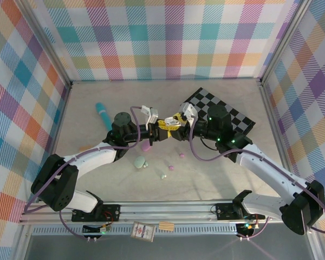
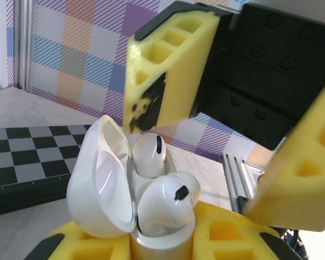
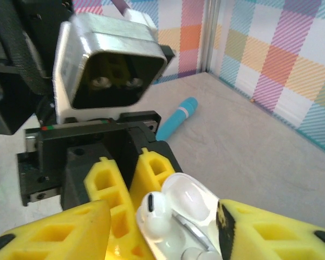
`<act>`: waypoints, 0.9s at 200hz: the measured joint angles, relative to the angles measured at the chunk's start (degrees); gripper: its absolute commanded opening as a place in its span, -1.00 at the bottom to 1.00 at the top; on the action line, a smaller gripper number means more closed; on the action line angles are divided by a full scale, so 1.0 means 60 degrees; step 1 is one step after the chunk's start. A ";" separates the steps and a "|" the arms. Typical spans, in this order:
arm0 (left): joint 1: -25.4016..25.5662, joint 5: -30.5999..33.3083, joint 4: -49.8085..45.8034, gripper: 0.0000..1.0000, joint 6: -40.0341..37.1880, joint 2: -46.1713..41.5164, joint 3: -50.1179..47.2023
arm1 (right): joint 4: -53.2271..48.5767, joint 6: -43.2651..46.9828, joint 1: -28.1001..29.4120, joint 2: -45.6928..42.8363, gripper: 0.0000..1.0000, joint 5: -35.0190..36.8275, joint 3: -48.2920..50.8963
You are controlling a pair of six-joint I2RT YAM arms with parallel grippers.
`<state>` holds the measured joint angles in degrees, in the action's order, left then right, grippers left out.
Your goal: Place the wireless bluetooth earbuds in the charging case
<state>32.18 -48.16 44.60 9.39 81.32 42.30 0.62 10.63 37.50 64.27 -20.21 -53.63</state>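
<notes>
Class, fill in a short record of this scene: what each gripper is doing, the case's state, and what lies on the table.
Left gripper: shut on the white charging case
Case lid: open
Inside case: two white earbuds
Right gripper: open, astride the case
On the table: teal cylinder, checkered board, mint case

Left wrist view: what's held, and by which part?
The glossy white pebble-shaped charging case, lid open, gripped at its base by the left tool; right tool open.
</notes>
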 measured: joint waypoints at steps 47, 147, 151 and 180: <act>-0.0040 0.0073 0.0943 -0.95 -0.0186 0.0259 -0.0215 | 0.0058 -0.0444 0.0004 -0.0506 0.50 -0.0058 0.0000; -0.0335 -0.0142 0.2954 -0.97 -0.0543 0.1166 -0.0656 | -0.0372 -0.0663 0.0004 0.0186 0.83 0.1413 -0.0266; -0.0335 -0.0142 0.2991 -0.97 -0.0543 0.1166 -0.0656 | -0.0386 -0.0667 0.0004 0.0248 0.83 0.1453 -0.0284; -0.0335 -0.0149 0.3060 -0.97 -0.0586 0.1155 -0.0721 | -0.0561 -0.0699 0.0004 0.0637 0.83 0.1763 -0.0525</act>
<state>30.17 -49.06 62.96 5.87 88.25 37.98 -2.74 6.44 37.52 68.10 -9.63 -56.77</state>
